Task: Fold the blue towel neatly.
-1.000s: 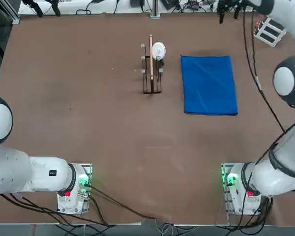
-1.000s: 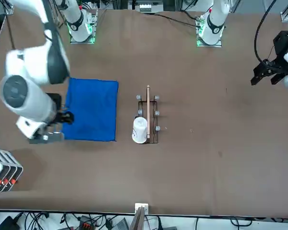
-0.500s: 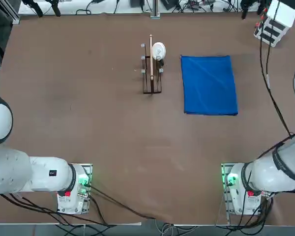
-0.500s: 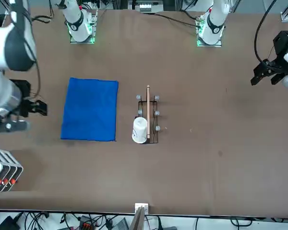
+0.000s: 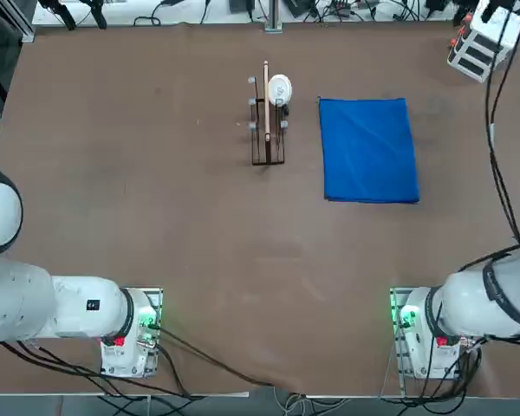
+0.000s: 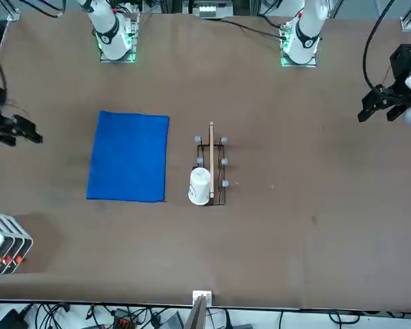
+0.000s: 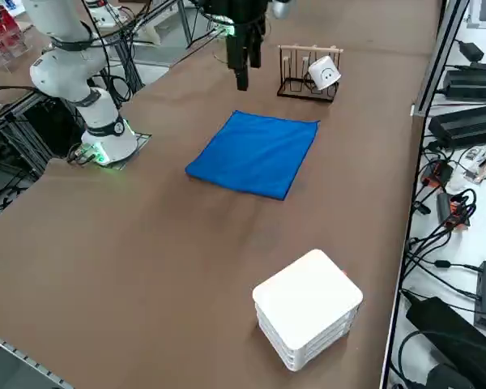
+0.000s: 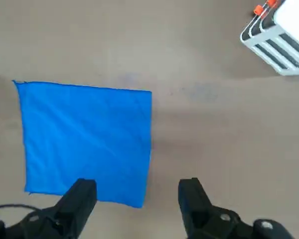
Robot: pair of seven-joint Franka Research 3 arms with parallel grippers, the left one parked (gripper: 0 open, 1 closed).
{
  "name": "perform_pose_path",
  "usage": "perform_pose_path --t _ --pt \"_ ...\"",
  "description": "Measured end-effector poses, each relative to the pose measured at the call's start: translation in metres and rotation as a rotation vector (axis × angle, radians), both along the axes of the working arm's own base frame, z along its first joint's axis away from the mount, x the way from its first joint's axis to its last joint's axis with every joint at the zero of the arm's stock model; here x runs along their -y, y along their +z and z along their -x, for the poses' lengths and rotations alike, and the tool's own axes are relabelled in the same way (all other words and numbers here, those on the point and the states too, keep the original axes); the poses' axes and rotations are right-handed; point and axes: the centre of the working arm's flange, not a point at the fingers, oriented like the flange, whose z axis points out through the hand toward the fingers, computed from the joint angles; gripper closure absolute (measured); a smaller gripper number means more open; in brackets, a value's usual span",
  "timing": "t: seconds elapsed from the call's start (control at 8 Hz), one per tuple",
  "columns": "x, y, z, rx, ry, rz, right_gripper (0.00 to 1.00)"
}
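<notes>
The table [image 5: 156, 173] is a broad, matte brown sheet, faintly scuffed, with cables and power bricks trailing along its far edge and over a side shelf in the right side view.

Reading the top view from left to right: near the middle, at about twelve o'clock from the table's centre, stands a small dark wire rack [image 5: 268, 130] with a level wooden slat along its top, and a white cup [image 5: 279, 88] lies tipped on its far end; the right side view shows a printed smiley face on the cup.

Just beside the rack, at its three o'clock and not touching it, lies the blue towel [image 5: 369, 149]: a thin royal-blue rectangle spread flat, edges straight, with light diagonal creases across its nap.

At about two o'clock from the towel, in the table's far right corner, sits a white box [image 5: 477, 48], a rounded stack of slabs with dark seams and small orange-red buttons on one side.

The right gripper [image 8: 138, 196] hangs high above the table, over the bare brown strip between towel and box. Its black fingers [image 8: 82, 199] stand wide apart, holding nothing; one finger overlaps the towel's edge only by line of sight.
</notes>
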Motion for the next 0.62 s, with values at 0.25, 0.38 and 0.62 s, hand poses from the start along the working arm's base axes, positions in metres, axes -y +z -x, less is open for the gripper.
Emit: perform_pose_path --t 0.25,0.38,0.62 --pt "-0.022 0.028 0.014 0.029 -0.022 0.001 0.0" --pt "-0.036 0.04 0.027 0.03 -0.04 0.001 0.0" --pt "-0.056 0.045 0.056 0.033 -0.036 0.003 0.0"
